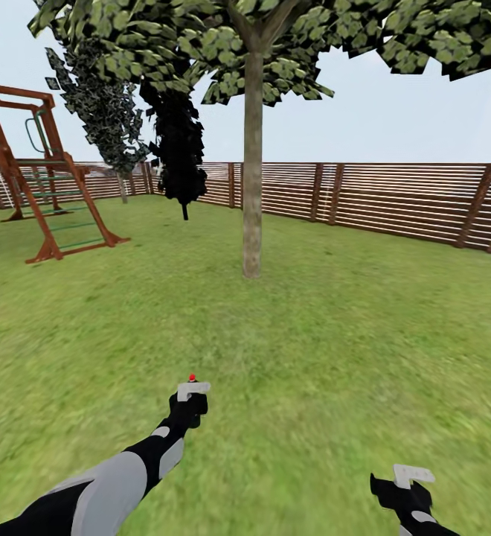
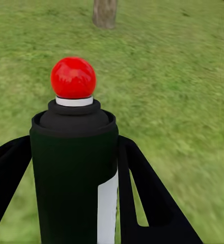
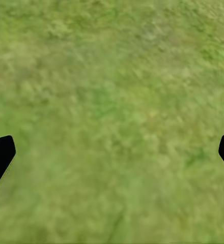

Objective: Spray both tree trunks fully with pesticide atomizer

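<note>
Head view: our left end effector [image 1: 191, 396] clamps the atomizer [image 2: 74, 173], trunk [image 1: 252, 164] at 12 o'clock; right end effector [image 1: 405, 487] apart.

The black spray bottle with the red ball top [image 2: 74, 168] is cut off by the edge of the left wrist view. The grey-brown tree trunk [image 2: 105, 12] is seen there only at its foot. The grass [image 3: 112, 101] is blurred. The right arm [image 1: 403, 485] is cut off in the head view.
</note>
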